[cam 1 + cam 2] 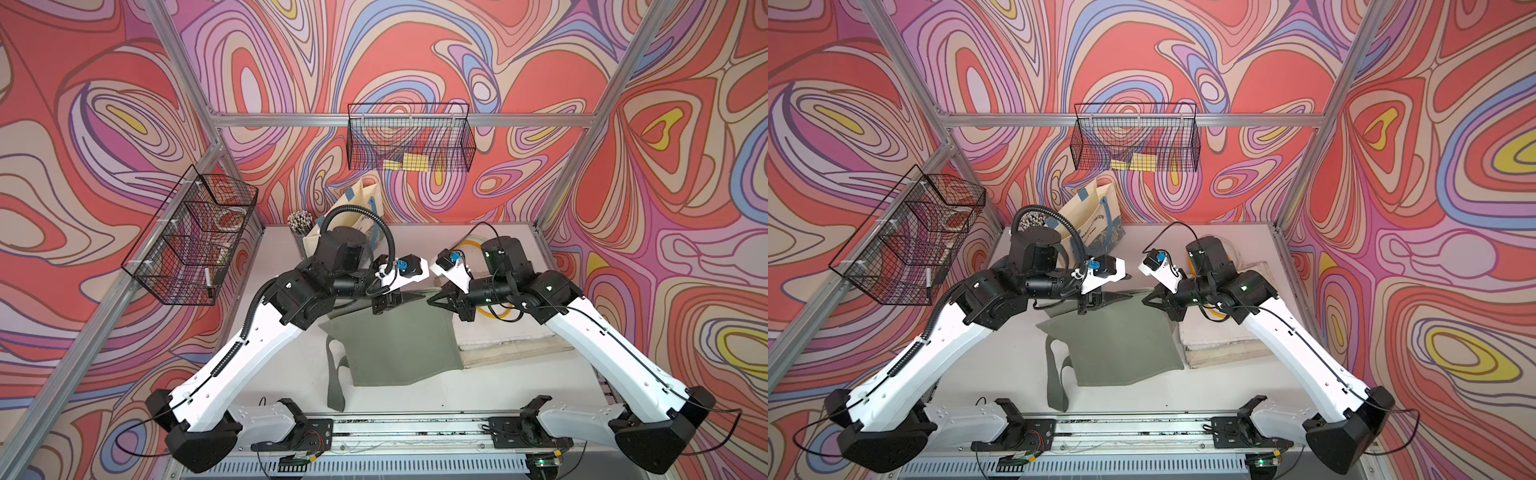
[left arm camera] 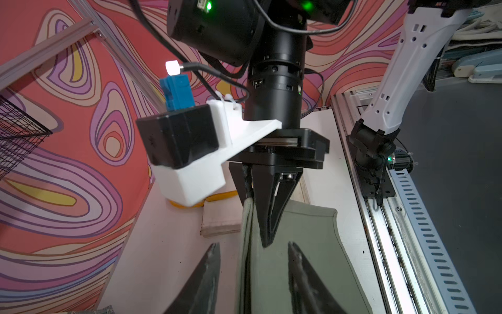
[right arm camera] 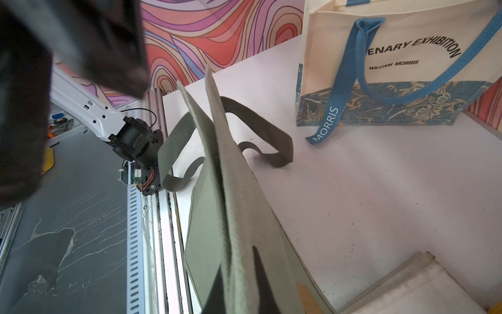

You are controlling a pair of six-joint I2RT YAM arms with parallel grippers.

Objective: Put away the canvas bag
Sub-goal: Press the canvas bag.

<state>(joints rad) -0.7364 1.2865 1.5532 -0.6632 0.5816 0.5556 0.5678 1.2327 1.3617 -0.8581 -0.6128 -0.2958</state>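
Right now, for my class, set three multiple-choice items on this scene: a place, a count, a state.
1. Where is the cream tote? A lying at the near edge; B upright at the table's far edge; C hanging up.
2. How many wire baskets? A two; B one; C four.
3. The right tool is? A open; B out of view; C shut on the green bag.
B, it stands upright at the rear; A, one hangs at the back, one at the left; C, its fingers pinch the bag's edge.
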